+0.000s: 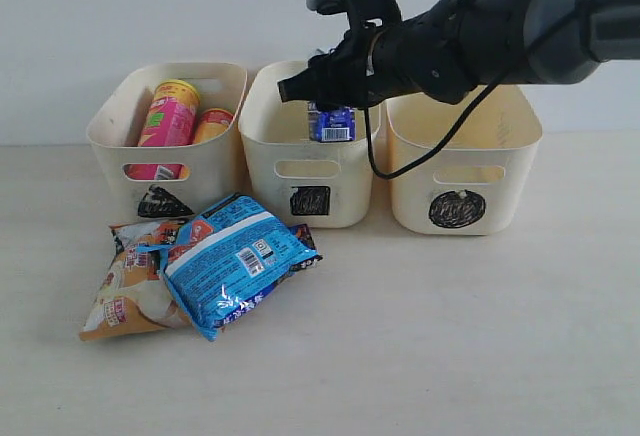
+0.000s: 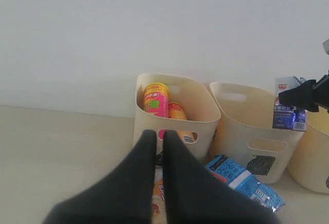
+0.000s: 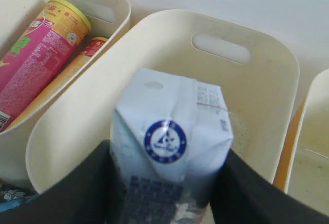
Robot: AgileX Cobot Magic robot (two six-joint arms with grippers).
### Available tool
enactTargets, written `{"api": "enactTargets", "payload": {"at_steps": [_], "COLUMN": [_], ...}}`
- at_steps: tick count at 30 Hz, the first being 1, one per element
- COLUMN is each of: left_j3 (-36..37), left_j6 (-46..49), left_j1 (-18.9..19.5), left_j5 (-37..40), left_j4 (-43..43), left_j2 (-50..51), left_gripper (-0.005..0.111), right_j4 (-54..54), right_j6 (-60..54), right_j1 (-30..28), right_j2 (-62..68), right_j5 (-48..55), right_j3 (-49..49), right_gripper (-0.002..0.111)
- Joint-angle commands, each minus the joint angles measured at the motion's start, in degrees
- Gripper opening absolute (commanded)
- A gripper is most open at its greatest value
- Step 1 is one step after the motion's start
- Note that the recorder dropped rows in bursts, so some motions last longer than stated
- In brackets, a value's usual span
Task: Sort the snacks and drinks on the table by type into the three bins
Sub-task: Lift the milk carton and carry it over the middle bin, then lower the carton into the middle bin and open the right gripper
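My right gripper (image 1: 325, 106) is shut on the blue-and-white carton (image 1: 331, 122), holding it upright over the middle bin (image 1: 310, 161), the one marked with a square. In the right wrist view the carton (image 3: 169, 131) fills the space between the dark fingers (image 3: 77, 193). The pink tube (image 1: 168, 121) and yellow tube (image 1: 212, 124) stand in the left, triangle bin (image 1: 120, 141). The blue packet (image 1: 232, 261) lies on the orange-and-white packet (image 1: 130, 291) before that bin. My left gripper (image 2: 160, 135) is shut and empty away from the packets.
The right bin (image 1: 465, 171), marked with a circle, stands beside the middle one and shows nothing inside. The table (image 1: 450, 336) stretches pale and bare in front of the right bin. A black cable (image 1: 372, 151) hangs from the right arm over the middle bin.
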Motion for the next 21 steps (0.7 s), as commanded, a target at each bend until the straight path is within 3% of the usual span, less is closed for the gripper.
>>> {"api": "enactTargets", "payload": {"at_steps": [1, 3, 7, 18, 19, 21], "left_j3": [0.21, 0.21, 0.21, 0.21, 0.21, 0.21], "left_j6": [0.37, 0.37, 0.37, 0.37, 0.37, 0.37], "left_j1": [-0.34, -0.34, -0.34, -0.34, -0.34, -0.34], "left_j5": [0.02, 0.02, 0.02, 0.02, 0.02, 0.02], "left_j4": [-0.30, -0.30, -0.30, -0.30, -0.30, -0.30], "left_j2": [-0.07, -0.07, -0.07, -0.07, -0.07, -0.07], "left_gripper": [0.004, 0.004, 0.004, 0.004, 0.004, 0.004], "right_j4": [-0.47, -0.47, -0.47, -0.24, -0.24, 0.19], "right_j6": [-0.55, -0.55, -0.55, -0.55, -0.55, -0.55], "right_j1": [-0.53, -0.53, -0.53, -0.53, -0.53, -0.53], "right_j2": [-0.41, -0.41, -0.41, -2.19, -2.83, -4.35], "right_j5": [-2.95, -4.32, -5.03, -1.04, -0.32, 2.90], "right_j3": [-0.75, -0.75, -0.75, -0.75, -0.75, -0.75], "right_gripper": [0.044, 0.060, 0.069, 0.068, 0.066, 0.052]}}
